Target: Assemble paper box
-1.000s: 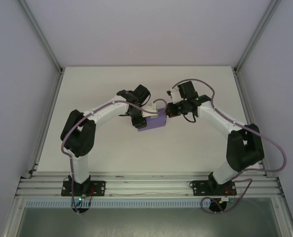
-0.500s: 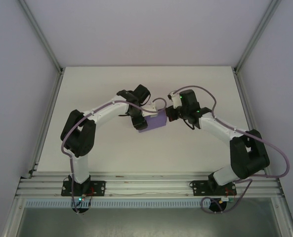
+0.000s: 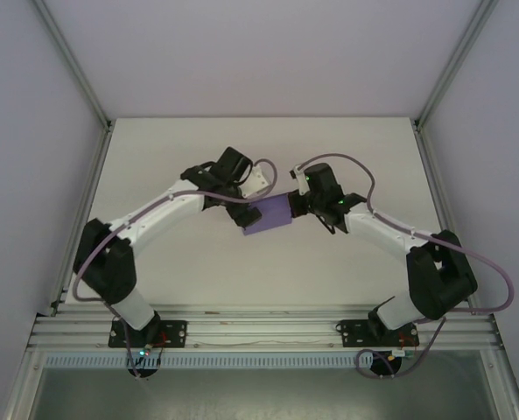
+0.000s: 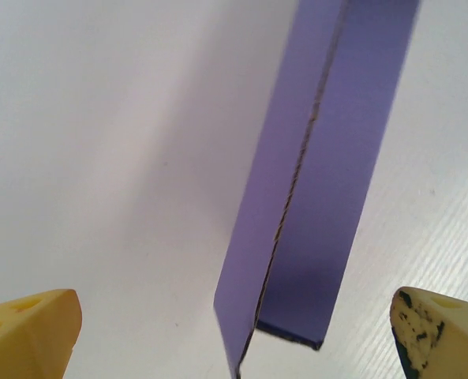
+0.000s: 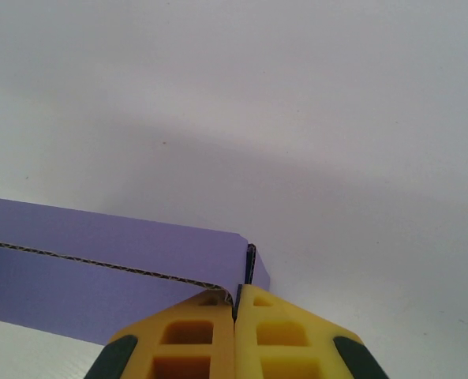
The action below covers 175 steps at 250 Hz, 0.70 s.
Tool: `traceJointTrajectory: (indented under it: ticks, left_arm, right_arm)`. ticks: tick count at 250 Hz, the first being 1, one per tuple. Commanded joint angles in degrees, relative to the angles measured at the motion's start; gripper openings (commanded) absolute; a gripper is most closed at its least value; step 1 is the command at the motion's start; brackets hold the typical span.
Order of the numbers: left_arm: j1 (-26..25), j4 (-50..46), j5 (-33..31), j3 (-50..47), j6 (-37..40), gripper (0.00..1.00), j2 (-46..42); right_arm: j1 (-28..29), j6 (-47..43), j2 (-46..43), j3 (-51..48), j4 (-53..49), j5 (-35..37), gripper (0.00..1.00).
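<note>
The right gripper's [image 5: 235,313] yellow fingers are clenched on a thin corner flap of the box [image 5: 99,272]. The box is smooth, matte purple card folded into a flat, narrow sleeve, with a rough corrugated core along its cut edges. The left gripper [image 4: 234,338] is spread wide, and the box's end sits between its worn yellow tips without touching them. The box is over the middle of the white, faintly ribbed table [image 3: 180,254], between the arms.

The small purple card box [image 3: 269,215] is a thin, flattened shell of two doubled panels, one raw corrugated edge showing; it is held tilted in the air above mid white table [image 3: 364,149]; its right corner is pinched in the right gripper [image 5: 235,298].
</note>
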Motion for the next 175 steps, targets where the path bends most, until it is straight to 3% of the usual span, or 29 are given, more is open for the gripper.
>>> traceJointTrajectory:
  ticks: [1, 32, 73, 110, 175]
  left_arm:
    - [-0.2, 4.7, -6.1, -5.6, -12.5, 0.97, -4.1]
    - [-0.2, 6.2, -5.6, -9.6, -19.6, 0.80, -6.2]
    - [-0.1, 7.0, -7.4, -9.7, -21.3, 0.55, -5.6]
    - [-0.1, 5.5, -7.1, -6.9, -20.2, 0.50, -3.3]
    - [-0.1, 3.5, -7.5, -4.2, -22.3, 0.21, -0.4]
  right_arm:
    - [1.5, 3.8, -0.2, -0.7, -5.5, 5.8, 0.00]
    - [2.6, 5.2, -0.2, -1.2, -5.5, 6.4, 0.00]
    - [3.6, 5.1, -0.5, -1.1, -6.1, 6.9, 0.00]
    - [3.8, 5.2, -0.6, -0.9, -6.5, 7.0, 0.00]
    - [4.2, 5.2, -0.6, -0.6, -7.5, 7.2, 0.00]
